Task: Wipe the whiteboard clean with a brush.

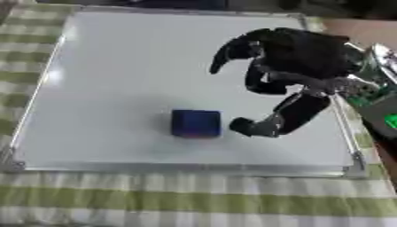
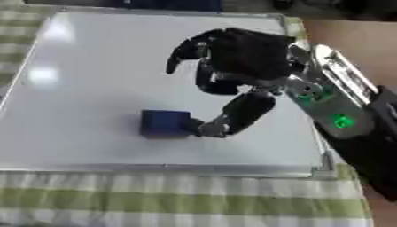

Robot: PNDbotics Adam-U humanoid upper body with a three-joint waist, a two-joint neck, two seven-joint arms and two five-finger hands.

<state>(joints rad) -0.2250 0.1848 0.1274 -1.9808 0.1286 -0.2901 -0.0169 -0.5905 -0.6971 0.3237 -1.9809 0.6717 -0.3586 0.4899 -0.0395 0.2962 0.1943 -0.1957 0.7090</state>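
Observation:
A small dark blue block, the brush (image 1: 195, 123), lies flat on the whiteboard (image 1: 116, 80), near its front edge and a little right of the middle. My right hand (image 1: 298, 57) comes in from the right and hovers over the board just right of and behind the brush. Its fingers are curved downward but spread apart, holding nothing. The thumb tip (image 1: 242, 127) sits well above the brush and does not touch it. The board's surface looks white and unmarked. My left hand shows in neither view.
The whiteboard has a metal frame (image 1: 186, 169) and lies on a green and white checked cloth (image 1: 194, 199). My right forearm (image 2: 341, 115), with a green light on it, crosses the board's right edge. Brown tabletop (image 1: 364, 31) shows at the far right.

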